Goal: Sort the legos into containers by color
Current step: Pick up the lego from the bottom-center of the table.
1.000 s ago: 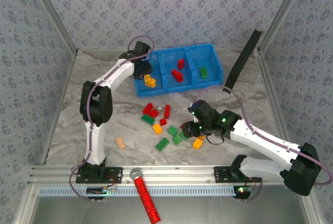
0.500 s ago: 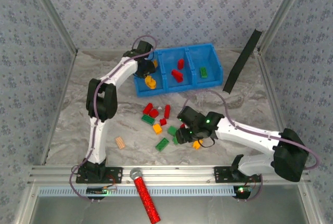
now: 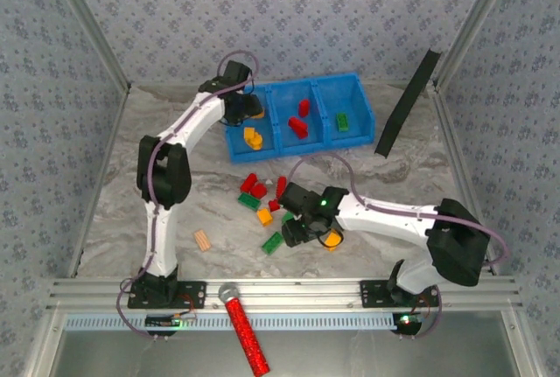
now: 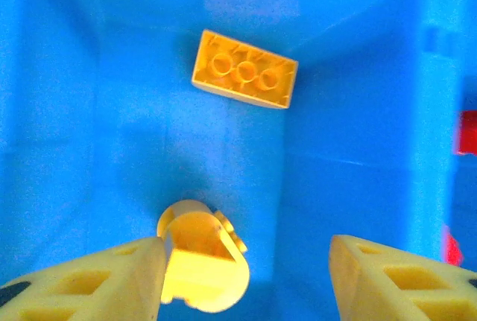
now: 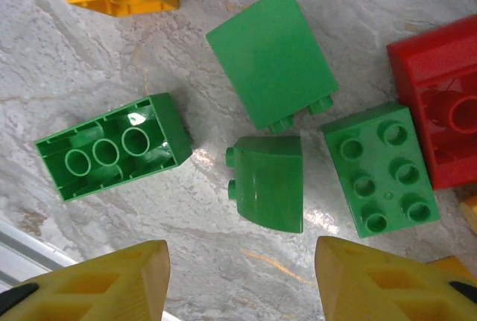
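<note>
Green legos (image 5: pixel 272 183): loose on the marble table (image 5: pixel 112 75), near-middle, right under the right gripper (image 5: pixel 240 270), fingers spread, empty
Blue tray (image 3: pixel 361 110): far middle
Left gripper (image 4: pixel 246 269): over left compartment, released, round yellow piece (image 4: pixel 203 261) beside one finger

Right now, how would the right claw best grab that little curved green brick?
Probably straight down, pinching the curved green brick across its studded end and the opposite plain end: it lies on its side, and the open right gripper lines up so.
</note>
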Robot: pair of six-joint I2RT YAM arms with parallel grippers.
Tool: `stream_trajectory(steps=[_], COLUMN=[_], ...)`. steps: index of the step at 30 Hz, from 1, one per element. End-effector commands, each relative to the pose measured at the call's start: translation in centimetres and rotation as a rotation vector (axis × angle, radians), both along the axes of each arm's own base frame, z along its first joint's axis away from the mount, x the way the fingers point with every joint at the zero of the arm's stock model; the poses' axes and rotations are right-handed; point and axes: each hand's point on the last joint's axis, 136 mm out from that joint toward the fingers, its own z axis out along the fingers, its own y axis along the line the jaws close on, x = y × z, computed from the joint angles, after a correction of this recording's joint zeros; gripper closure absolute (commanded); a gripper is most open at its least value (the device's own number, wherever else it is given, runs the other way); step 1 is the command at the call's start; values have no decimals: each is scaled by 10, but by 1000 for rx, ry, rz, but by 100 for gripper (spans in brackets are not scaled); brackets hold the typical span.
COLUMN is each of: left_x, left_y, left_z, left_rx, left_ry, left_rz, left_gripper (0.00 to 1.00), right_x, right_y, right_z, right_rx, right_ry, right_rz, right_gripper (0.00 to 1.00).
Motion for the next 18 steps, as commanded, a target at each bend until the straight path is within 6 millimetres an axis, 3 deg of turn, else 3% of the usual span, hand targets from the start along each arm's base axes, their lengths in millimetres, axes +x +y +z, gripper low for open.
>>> stream_trajectory(steps=[1, 7, 18], left_x=[-7, -21, -43], left_y=[3, 11, 25], left_z=[73, 115, 147], left_rx=[-26, -35, -21], left_ry=[-120, -195, -258], left_rz=[-49, -59, -55], left_gripper=[39, 37, 34], right_x=[5, 2, -6], right_y=[-2, 10, 9], right_z=[1, -15, -42], right_rx=[-64, -94, -267], right_ry=[-35, -21, -14], right_rz=[68, 129, 204], right_gripper=[45, 49, 52])
